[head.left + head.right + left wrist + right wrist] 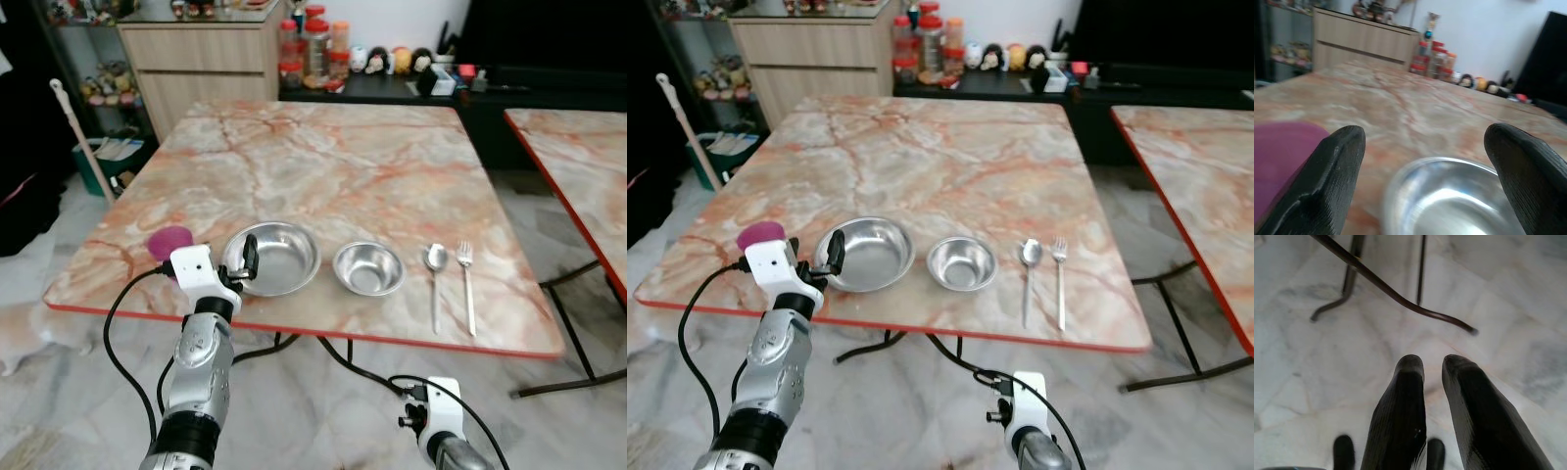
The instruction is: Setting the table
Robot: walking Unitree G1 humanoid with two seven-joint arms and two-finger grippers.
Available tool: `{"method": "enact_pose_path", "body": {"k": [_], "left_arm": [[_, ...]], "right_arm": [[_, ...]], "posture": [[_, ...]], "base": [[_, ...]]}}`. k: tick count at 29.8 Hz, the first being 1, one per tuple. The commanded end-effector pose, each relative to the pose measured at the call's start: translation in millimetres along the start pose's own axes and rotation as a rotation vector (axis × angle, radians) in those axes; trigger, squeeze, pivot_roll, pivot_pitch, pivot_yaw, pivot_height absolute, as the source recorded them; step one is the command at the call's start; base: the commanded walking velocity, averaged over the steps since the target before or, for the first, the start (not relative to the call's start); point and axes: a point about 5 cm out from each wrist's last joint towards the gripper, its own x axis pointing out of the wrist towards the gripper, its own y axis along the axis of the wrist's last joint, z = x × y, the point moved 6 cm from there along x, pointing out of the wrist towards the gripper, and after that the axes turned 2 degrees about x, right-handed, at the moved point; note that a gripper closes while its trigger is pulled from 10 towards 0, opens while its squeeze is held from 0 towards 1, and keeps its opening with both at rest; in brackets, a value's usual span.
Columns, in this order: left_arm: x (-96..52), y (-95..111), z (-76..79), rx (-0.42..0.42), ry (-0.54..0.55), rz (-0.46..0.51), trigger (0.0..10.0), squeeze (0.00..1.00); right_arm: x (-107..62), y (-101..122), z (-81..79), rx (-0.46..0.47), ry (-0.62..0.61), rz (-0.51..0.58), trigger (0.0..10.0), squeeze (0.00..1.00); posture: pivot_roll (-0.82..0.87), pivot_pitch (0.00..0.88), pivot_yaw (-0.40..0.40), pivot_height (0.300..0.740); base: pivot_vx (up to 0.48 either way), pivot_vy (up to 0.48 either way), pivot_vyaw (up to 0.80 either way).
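Currently laid along the near edge of the square pink-veined marble table: purple plastic cup at the near left corner; wide shallow stainless-steel bowl just beside it; smaller stainless-steel bowl near the middle of that edge; steel spoon and steel fork side by side toward the near right corner, handles pointing to the edge. Left gripper raised at the near edge between cup and wide bowl, jaws spread wide, nothing held, bowl rim directly ahead between the fingers. Right gripper low beneath the table, aimed at the pale tiled floor near the dark metal table legs, fingers almost together with a slim gap, holding nothing. Step judged in hand: approach to the wide bowl, or possibly the cup, for placement or adjustment. Next move, as a judgement: advance over the rim, close on its thin steel wall; slippery metal and the crowding cup call for care.
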Motion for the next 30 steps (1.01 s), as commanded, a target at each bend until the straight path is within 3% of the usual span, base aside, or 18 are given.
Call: {"method": "enact_pose_path", "body": {"k": [1,11,23,30], "left_arm": [[0.7,5,-2.0,-0.006,0.011,0.017,10.0,0.0],[-4.3,13,-7.1,0.0,0.011,0.039,10.0,0.0],[-24.7,7,-16.4,-0.002,0.027,0.005,10.0,0.0],[-40.6,3,-23.7,-0.005,0.041,-0.039,10.0,0.0]], "right_arm": [[0.2,1,0.0,-0.001,0.0,0.003,10.0,0.0],[-0.4,-1,0.9,0.006,-0.004,0.002,10.0,0.0],[-1.3,-5,-0.3,0.011,-0.002,-0.006,10.0,0.0],[-5.3,-16,7.0,0.023,-0.024,-0.02,10.0,0.0]], "posture": [[0.09,0.0,-0.01,0.74],[0.09,0.0,-0.001,0.74],[0.09,0.0,0.002,0.74],[0.1,0.0,0.003,0.74]], "base": [[0.394,0.0,0.0],[0.213,0.0,0.0],[0.0,0.0,0.0],[0.0,0.0,0.0]]}}
